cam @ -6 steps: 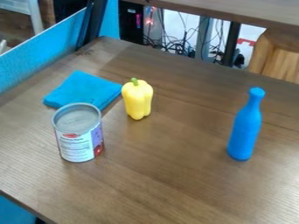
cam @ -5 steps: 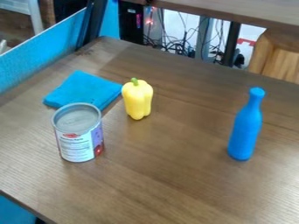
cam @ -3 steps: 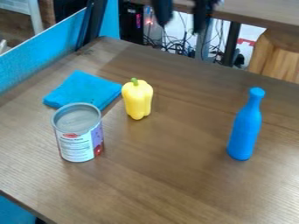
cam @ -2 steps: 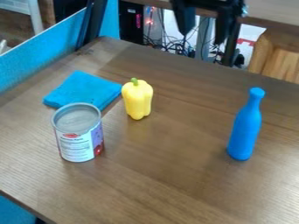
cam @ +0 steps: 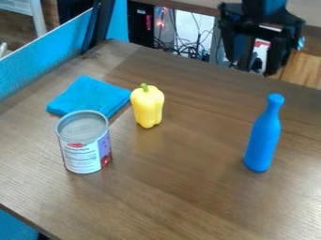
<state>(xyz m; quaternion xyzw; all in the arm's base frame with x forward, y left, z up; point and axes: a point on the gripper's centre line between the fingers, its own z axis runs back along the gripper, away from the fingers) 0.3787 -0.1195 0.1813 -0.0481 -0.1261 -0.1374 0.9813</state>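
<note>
Blue bottle (cam: 262, 140) upright on the wood-grain table (cam: 182, 197), under a black gripper (cam: 257, 65) with its fingers apart.
The bottle, smooth and matte, has a rounded body narrowing to a slim neck and knobbed top; its long axis runs upright, neck up, leaning slightly right in the view, and it stands at the right, well in from the table's straight far edge. The gripper hangs above its neck in the view, angular fingertips down. A wide stretch of brown tabletop separates the bottle from the glossy yellow pepper (cam: 148, 108), lobed and green-stemmed. Beyond that, by the pepper, lies a flat, folded blue cloth (cam: 87, 96), soft-edged; the round metal can (cam: 86, 147), paper-labelled with a raised rim, stands at its near side.
</note>
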